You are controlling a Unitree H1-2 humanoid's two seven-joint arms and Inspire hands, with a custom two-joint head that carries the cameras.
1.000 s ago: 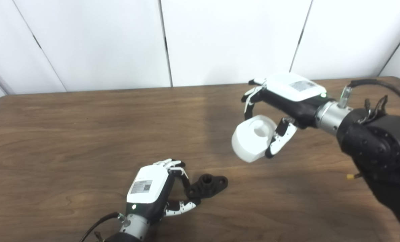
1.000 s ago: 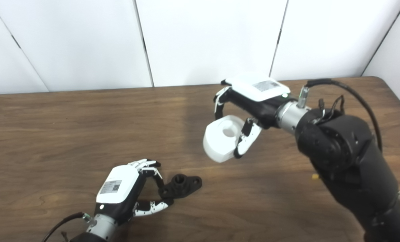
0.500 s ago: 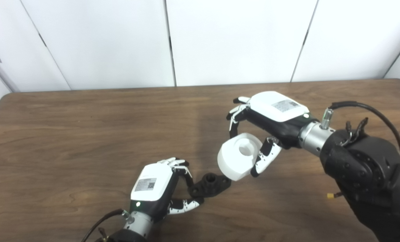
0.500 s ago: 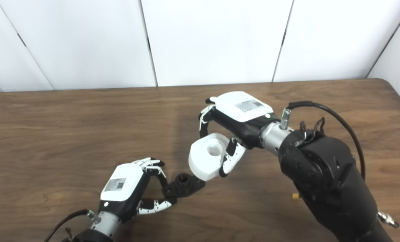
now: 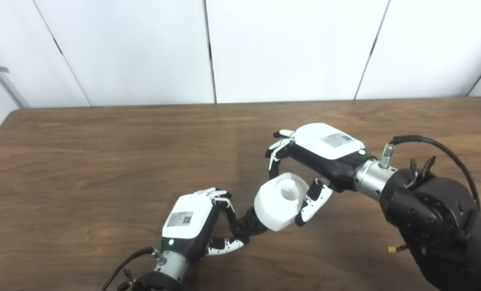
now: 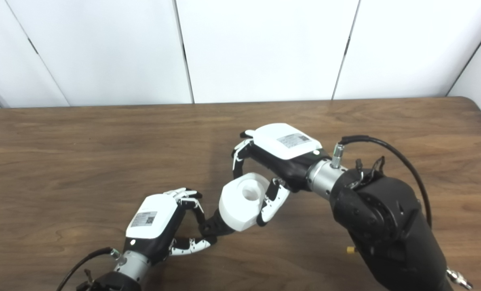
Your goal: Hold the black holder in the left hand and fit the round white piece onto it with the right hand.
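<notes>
Where the dark wooden counter (image 5: 103, 161) runs back to plain white wall panels (image 5: 285, 48), both arms reach in over the near half. The left hand (image 5: 192, 222) lies low by the front edge, fingers and thumb pinched on the black holder (image 5: 246, 226), of which only the near end shows. The right hand (image 5: 317, 155) comes in from the right, palm down, fingers and thumb clasping the round white piece (image 5: 279, 202), tilted with its hollow facing up, covering the holder's far end.
</notes>
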